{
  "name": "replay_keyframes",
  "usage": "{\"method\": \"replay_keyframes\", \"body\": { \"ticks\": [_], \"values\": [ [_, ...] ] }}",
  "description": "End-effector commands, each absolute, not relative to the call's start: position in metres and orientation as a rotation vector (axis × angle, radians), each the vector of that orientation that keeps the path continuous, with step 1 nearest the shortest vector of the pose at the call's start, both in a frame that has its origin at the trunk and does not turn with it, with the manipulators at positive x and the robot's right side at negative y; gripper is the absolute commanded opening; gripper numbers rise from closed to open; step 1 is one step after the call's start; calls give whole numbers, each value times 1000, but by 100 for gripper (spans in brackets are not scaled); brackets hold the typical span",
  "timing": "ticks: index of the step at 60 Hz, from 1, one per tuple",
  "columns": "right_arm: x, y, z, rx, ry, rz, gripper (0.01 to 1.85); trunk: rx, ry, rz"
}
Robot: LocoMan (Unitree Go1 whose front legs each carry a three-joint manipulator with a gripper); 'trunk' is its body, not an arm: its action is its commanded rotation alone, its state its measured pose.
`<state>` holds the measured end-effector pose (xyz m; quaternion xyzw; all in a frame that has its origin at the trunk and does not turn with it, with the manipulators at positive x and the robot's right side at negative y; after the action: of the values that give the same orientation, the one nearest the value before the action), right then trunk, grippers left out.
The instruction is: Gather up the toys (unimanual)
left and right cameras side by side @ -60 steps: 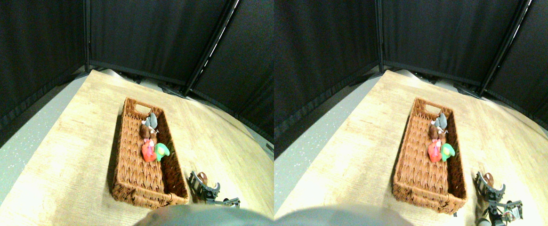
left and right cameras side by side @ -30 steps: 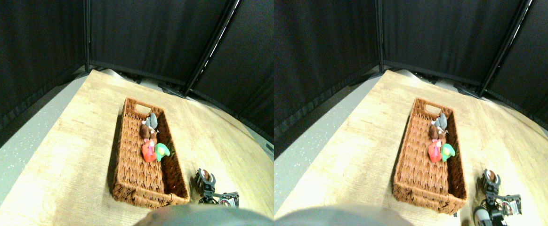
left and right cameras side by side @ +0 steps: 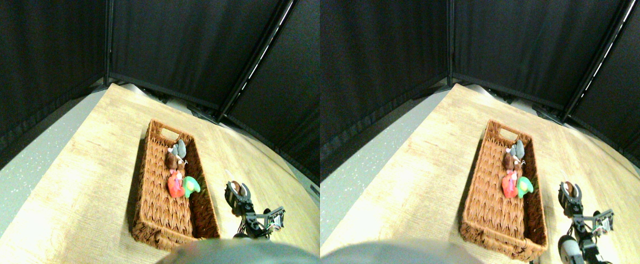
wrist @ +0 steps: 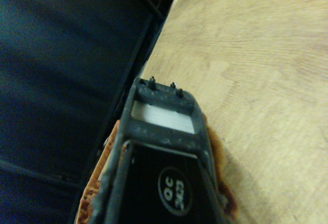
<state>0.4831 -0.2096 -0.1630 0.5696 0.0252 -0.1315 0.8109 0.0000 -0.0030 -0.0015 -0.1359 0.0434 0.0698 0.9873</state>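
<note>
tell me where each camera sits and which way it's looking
Stereo pair view: on the robot's body, looking forward and down at the wooden table and wicker basket holding toys; the right gripper, gripping a brown toy, reaches in at lower right.
Wrist view: behind the right gripper, looking along its dark jaw frame across the table toward the black curtain.
Shared: gripper, wicker basket, table, curtain.

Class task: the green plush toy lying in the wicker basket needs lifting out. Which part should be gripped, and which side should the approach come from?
Grip the green plush toy across its rounded body, coming from straight above. It lies in the wicker basket, pressed against the red-pink toy and close to the right wall, so a sideways approach looks blocked; only its top appears free.
</note>
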Motion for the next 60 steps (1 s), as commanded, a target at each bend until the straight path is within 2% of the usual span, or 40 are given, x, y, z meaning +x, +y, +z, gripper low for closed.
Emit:
{"method": "replay_keyframes", "body": {
  "ticks": [1, 8, 24, 37, 42, 48, 60],
  "values": [
    [490, -198, -148, 1188, 67, -183, 6, -313, 77, 161],
    [500, -181, -134, 1197, 112, -115, 6, -329, 69, 178],
    [517, -154, -111, 1151, 118, -62, 6, -355, 52, 216],
    [533, -132, -105, 1152, 170, 27, 6, -378, 42, 257],
    [535, -124, -104, 1092, 192, 44, 6, -389, 40, 267],
    [537, -112, -107, 1138, 222, 51, 6, -401, 40, 279],
    [536, -101, -116, 1174, 224, 31, 6, -412, 46, 295]
  ]
}}
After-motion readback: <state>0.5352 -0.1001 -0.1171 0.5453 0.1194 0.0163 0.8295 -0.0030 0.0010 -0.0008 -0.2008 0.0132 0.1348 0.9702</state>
